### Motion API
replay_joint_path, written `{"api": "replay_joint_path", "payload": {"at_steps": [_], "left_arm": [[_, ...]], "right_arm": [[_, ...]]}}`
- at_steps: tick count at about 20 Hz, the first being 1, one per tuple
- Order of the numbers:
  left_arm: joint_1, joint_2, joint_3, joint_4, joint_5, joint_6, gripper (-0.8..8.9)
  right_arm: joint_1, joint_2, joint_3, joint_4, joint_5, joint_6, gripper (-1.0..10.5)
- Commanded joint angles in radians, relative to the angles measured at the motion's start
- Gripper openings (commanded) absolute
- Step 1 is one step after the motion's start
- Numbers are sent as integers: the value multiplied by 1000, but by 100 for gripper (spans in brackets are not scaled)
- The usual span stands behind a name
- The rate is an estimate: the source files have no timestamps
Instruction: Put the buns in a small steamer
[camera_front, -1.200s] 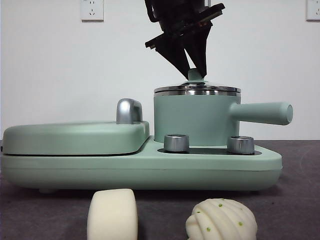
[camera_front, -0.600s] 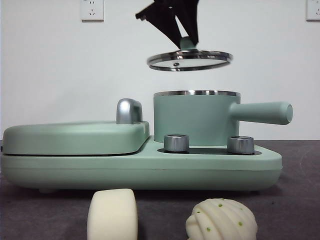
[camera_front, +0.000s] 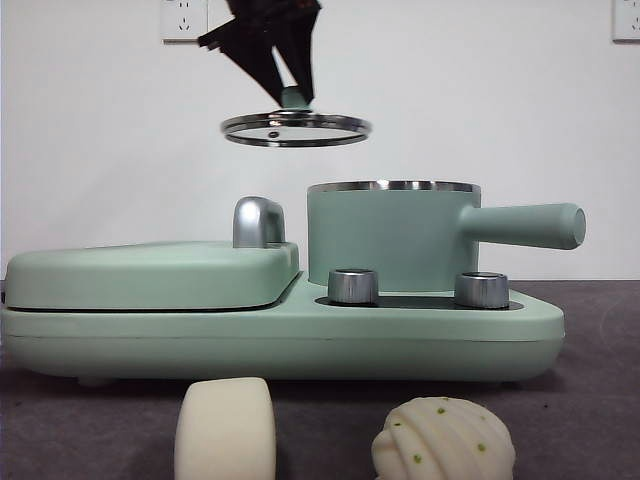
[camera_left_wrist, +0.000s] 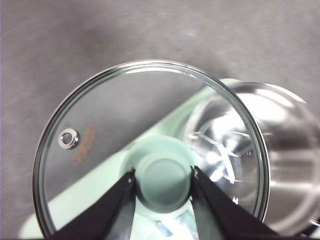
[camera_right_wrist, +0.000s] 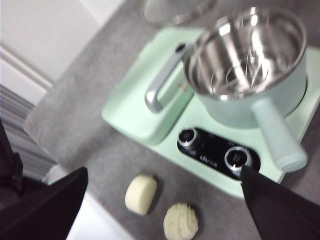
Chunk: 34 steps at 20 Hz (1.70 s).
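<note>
Left claw (camera_front: 290, 85) clenched on green knob (camera_left_wrist: 163, 176) of glass lid (camera_front: 296, 129), lid in air above griddle lid (camera_front: 150, 275). Small steamer (camera_front: 395, 240) uncovered on cooker base (camera_front: 280, 340). Both buns (camera_front: 225, 428) at worktop (camera_front: 590, 420) front edge, apart. Right claw (camera_right_wrist: 160, 200) spread wide, empty, high above.

Front view: low, level across the table, close to the buns (camera_front: 225, 428). Wrist views: looking down from above. Shared by all: the pot (camera_front: 392, 235) (camera_right_wrist: 247, 65) (camera_left_wrist: 280, 150).
</note>
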<state>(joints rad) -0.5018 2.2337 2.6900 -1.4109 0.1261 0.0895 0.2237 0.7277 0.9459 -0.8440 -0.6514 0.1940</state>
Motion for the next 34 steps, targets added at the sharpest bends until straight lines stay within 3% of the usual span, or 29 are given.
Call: {"api": "replay_joint_path", "payload": {"at_steps": [1,9,15,22,24,28,31,34], "left_arm": [[32,16,47,13,2,-4,86],[146,16,47,19,2,-5,86],[203,16,47,20,2,-16,86],[220,16,47,19,2,-30,86],[220,16,47,19,2,-31,86],[221,16,47,19,2,-31,86],[224,16,47,19,2,-31,86],[232,16,47,19,2,-31,86]], "right_arm": [[119,80,18,24,79,76,486],[610,445,18,189,370,271,486],[826,709,19,308,495,300,485],[908,890,19,388,592,305,475],[907,920,19,394,598,304,407],[908,932,19,415,605,304,158],[906,931,43,407,600,304,149],[893,931,151,272,600,280,149]]}}
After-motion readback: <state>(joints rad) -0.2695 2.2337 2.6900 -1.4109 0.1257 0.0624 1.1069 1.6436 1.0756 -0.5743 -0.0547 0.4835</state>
